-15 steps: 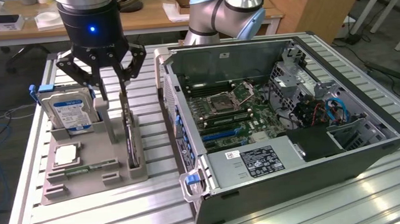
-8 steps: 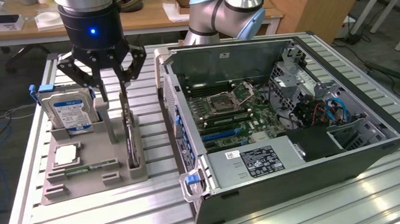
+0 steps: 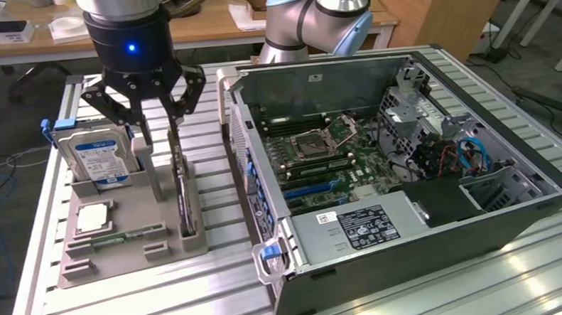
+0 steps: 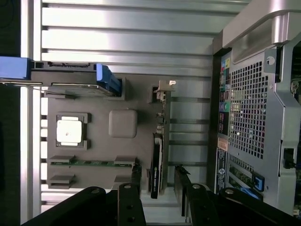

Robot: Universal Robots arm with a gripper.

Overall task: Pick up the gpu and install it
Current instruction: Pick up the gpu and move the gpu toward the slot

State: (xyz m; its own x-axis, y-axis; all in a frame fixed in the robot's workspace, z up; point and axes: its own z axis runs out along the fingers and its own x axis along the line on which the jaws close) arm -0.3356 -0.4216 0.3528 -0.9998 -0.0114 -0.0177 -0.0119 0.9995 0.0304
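Fingers wide — gpu between them

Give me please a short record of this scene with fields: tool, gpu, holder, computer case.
tool: open, low over the gpu, fingers on both sides of it
gpu: on edge in the holder, not gripped
holder: gray, also carries an upright hard drive
computer case: side open, on the exterior view's right of the holder

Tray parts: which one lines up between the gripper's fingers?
The gpu, the dark card on edge, framed by the open gripper; the hard drive stands aside, the processor lies flat.
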